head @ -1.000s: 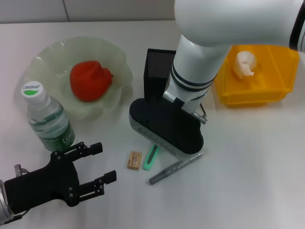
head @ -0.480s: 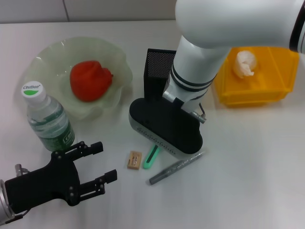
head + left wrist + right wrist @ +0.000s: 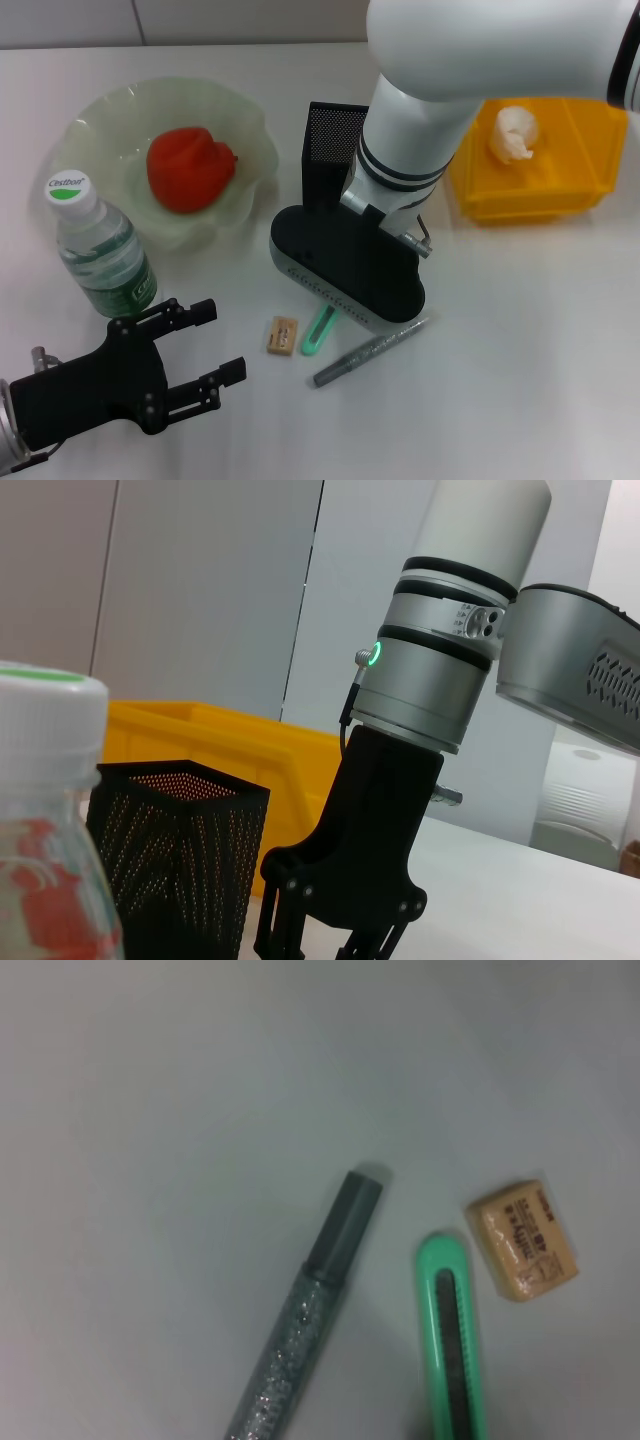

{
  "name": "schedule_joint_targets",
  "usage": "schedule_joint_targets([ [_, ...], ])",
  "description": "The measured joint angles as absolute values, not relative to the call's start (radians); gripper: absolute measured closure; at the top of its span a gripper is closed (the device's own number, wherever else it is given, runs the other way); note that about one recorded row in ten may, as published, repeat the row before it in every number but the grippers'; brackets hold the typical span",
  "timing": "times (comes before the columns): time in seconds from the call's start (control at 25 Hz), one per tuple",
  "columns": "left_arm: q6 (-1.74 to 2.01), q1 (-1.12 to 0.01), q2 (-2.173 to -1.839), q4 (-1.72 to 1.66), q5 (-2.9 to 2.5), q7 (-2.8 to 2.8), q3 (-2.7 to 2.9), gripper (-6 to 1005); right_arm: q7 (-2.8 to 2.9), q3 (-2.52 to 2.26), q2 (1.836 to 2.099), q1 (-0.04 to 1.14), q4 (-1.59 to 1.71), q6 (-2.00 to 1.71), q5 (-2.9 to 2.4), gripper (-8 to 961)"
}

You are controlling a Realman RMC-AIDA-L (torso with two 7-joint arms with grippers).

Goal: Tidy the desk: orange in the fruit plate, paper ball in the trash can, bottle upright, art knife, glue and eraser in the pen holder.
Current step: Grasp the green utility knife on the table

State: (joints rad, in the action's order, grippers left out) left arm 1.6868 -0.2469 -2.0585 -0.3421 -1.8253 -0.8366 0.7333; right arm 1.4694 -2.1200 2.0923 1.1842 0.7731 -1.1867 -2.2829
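over the desk (image 3: pixel 560 360) centre, right arm hangs w/ its black wrist block low above the green art knife (image 3: pixel 317 331); right gripper (image 3: pixel 345 942) seen only from the left wrist view, fingertips cut off, so can't tell if spread or closed. yellow trash can (image 3: pixel 590 150) far right holds the paper ball (image 3: pixel 510 133). fruit plate (image 3: pixel 250 150) at left holds the orange (image 3: pixel 188 168). bottle (image 3: pixel 98 246) upright just beside the plate. left gripper (image 3: pixel 210 348) near bottom left, jaws spread wide, empty, touching nothing. black mesh pen holder (image 3: pixel 330 140) behind the right arm. glitter glue (image 3: pixel 368 352), knife, eraser (image 3: pixel 283 335) lie side by side on desk, apart from each other.
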Motion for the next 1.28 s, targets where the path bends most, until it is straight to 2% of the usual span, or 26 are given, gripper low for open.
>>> schedule_joint_targets([
  [1.28,1.687,-0.255,-2.063,-0.339,-1.825,-0.837,0.738,247,1.461,-2.120,2.092,1.190,0.758,-1.172,-2.283,546],
])
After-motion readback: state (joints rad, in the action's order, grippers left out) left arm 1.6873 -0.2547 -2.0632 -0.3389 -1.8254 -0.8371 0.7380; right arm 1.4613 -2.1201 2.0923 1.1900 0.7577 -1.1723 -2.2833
